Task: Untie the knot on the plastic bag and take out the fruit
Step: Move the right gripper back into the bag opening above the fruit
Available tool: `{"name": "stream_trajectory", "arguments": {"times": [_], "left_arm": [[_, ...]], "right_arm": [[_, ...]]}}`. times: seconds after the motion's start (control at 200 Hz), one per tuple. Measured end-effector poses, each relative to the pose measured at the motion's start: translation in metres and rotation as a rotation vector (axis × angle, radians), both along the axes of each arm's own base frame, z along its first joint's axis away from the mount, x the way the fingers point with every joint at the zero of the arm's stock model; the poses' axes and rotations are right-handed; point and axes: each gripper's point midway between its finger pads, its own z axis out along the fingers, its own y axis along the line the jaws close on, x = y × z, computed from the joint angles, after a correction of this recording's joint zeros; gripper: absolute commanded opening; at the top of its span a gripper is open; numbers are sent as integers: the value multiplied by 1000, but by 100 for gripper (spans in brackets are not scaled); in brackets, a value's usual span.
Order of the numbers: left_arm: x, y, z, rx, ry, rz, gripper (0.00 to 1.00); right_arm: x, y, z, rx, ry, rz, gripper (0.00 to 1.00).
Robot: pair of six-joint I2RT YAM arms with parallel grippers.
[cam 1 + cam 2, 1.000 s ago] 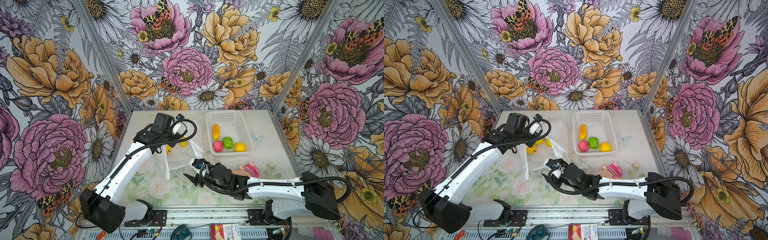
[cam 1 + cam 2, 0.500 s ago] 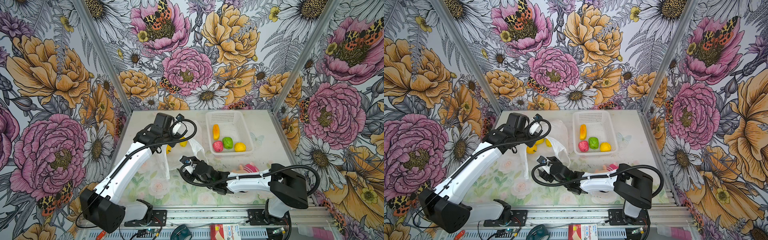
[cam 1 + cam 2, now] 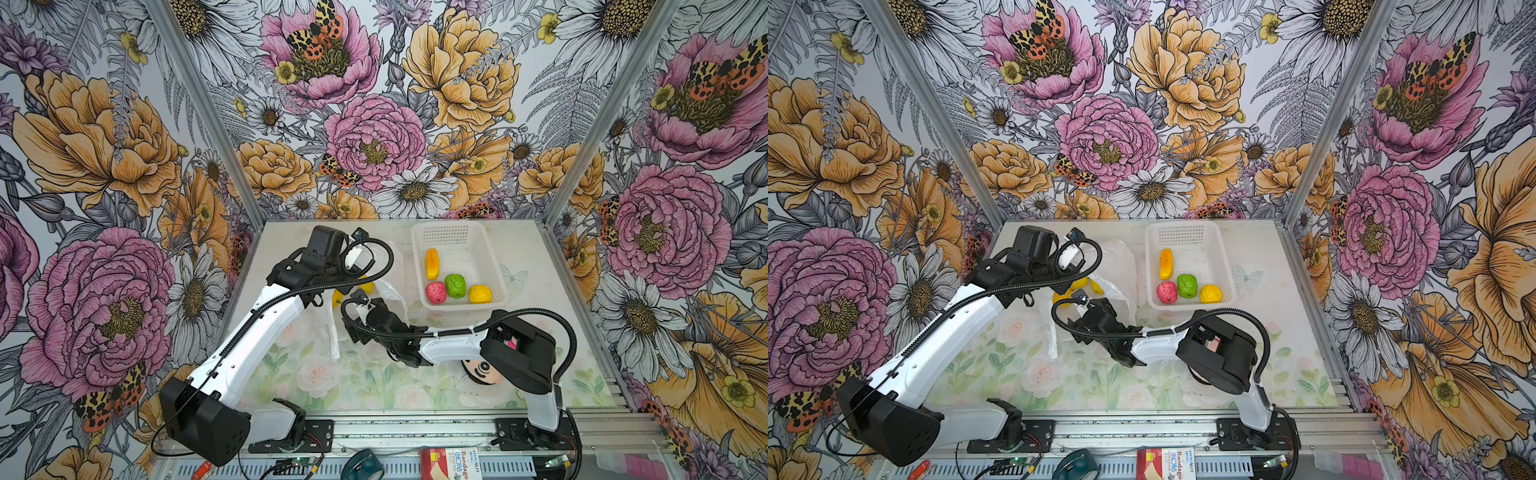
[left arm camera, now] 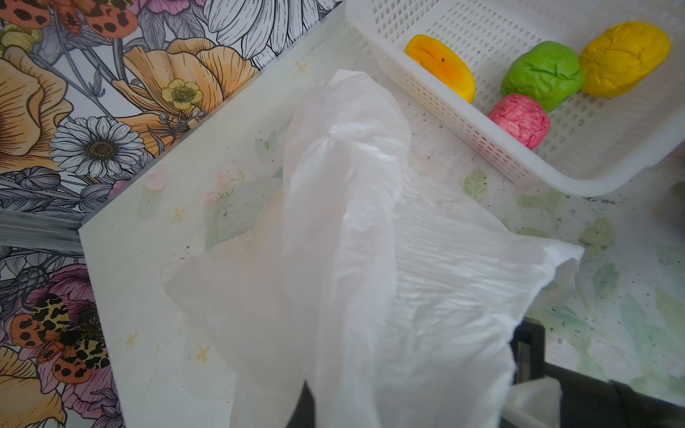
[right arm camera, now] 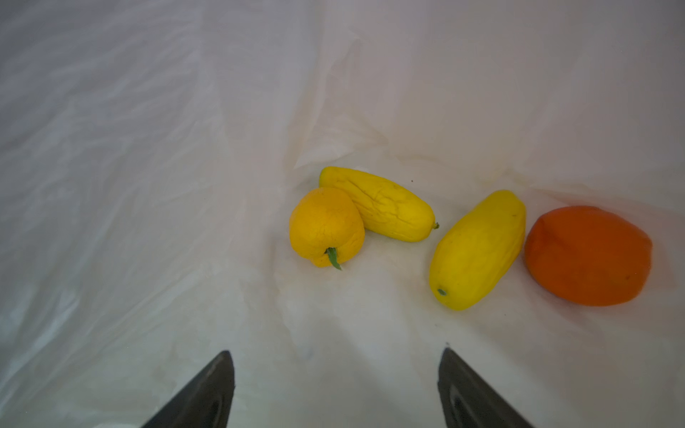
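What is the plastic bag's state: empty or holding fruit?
Not empty: the plastic bag holds four fruit in the right wrist view.

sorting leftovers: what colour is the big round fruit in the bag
Orange fruit, clearest in the right wrist view.

Robot lab test booth: 3 flower-print walls on metal frame posts, 2 robot arms bolted to a metal rail, loose wires, tape roll, bandage box in front.

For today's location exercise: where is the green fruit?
In both top views the green fruit lies in the white basket, right of centre, between the pink-red fruit and a round yellow fruit.
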Motion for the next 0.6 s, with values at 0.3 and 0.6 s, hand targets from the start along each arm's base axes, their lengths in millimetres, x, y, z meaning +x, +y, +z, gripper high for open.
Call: {"name": "stream_trajectory", "arguments": {"times": [0.3,0.6], "left_arm": [[-1,-1,1,-7,1,-7,0],[-12,-17,9,-32,-12,-90,0]], "right_arm": [[20,31,-13,185,-37,-26,100],[43,20,-14,284,-3,-35,99]]}}
